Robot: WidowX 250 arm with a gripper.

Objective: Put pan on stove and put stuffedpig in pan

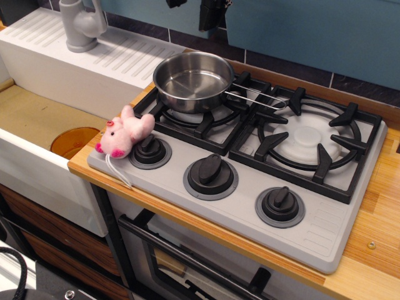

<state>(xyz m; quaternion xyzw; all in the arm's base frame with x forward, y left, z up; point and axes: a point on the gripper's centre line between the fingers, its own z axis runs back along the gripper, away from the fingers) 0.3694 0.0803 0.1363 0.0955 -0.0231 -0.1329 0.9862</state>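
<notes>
Though round, pan (192, 80) handle rightward.

The pan (193, 81) is seated on the left grate of the stove (325, 234). The pig (123, 132) is laid beside the left knob (149, 150). Only the gripper's (195, 11) dark tips are seen at the top edge.

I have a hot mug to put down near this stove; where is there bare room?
Free: the right burner grate, and the wooden counter right of the stove. Crowded: the left burner under the pan, and the front-left corner where the stuffedpig lies.
</notes>
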